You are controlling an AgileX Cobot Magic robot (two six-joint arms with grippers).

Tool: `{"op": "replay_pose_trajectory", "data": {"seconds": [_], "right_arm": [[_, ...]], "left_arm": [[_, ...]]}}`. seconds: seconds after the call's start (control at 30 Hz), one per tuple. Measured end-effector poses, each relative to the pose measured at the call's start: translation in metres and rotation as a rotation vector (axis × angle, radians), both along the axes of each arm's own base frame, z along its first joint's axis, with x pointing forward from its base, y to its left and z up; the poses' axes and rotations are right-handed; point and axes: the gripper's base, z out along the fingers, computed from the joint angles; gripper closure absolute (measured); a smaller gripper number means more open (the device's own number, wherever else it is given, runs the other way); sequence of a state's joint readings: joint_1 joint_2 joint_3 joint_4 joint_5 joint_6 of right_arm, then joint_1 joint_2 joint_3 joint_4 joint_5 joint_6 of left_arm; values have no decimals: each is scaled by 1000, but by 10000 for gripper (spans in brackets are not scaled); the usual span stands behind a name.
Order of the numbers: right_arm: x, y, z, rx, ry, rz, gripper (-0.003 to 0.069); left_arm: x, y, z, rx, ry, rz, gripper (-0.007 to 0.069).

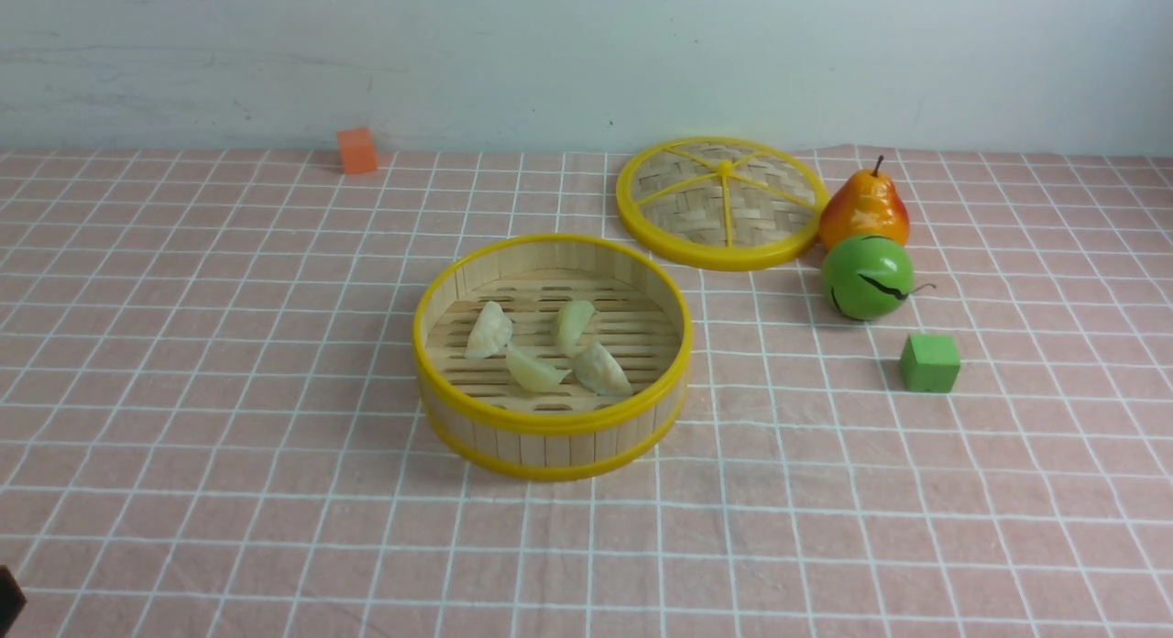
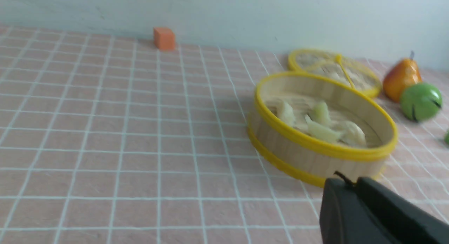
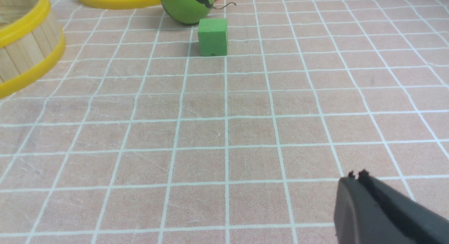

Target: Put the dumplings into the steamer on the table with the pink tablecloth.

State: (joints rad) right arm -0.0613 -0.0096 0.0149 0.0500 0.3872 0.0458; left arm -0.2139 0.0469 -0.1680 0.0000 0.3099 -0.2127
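Four dumplings (image 1: 547, 346) lie inside the steamer (image 1: 552, 418) at the centre of the front view, all resting on its slatted floor: one at the left, one at the upper right, two touching or nearly so toward the lower right. None shows on the cloth outside the basket. Judging from that, the loading step looks finished, and what remains is only for the arms to stay clear.

The steamer stands upright on the bench (image 1: 183, 390), on the pink tablecloth (image 1: 825, 528). Its lid (image 1: 720, 203) lies flat just above and to the right of it, not touching it as far as the front view shows. Right of the lid sit a pear (image 1: 864, 207) and a green ball-like fruit (image 1: 867, 277), close together, and below them a green cube (image 1: 930, 363). An orange cube (image 1: 357, 150) sits far off in the upper left, by the wall.

The left end effector (image 2: 345, 182) appears in the lower right of its wrist view, its two dark tips pressed together with nothing between them, high over the cloth at the front left, well away from the steamer. The right end effector (image 3: 356, 175) shows likewise at the lower right of its wrist view, tips together and empty, over bare cloth well away from the green cube.

No further grasp seems called for; any next move should be a plain retreat that avoids nudging the basket.
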Motion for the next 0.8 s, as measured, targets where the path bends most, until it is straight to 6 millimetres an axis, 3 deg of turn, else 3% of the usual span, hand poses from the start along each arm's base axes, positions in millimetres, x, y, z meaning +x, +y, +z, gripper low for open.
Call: {"op": "replay_pose_trajectory", "data": {"seconds": [0.07,0.2,0.5,0.8], "right_arm": [[0,0,0,0,0,0,666],[0,0,0,0,0,0,664],[0,0,0,0,0,0,659],[0,0,0,0,0,0,650]], "left_arm": [[2,4,-18,-18,-40,84,638],[6,8,-49,0,20,166,638],[3,9,-67,27,188,183,638],[3,9,-69,30,209,183,638]]}}
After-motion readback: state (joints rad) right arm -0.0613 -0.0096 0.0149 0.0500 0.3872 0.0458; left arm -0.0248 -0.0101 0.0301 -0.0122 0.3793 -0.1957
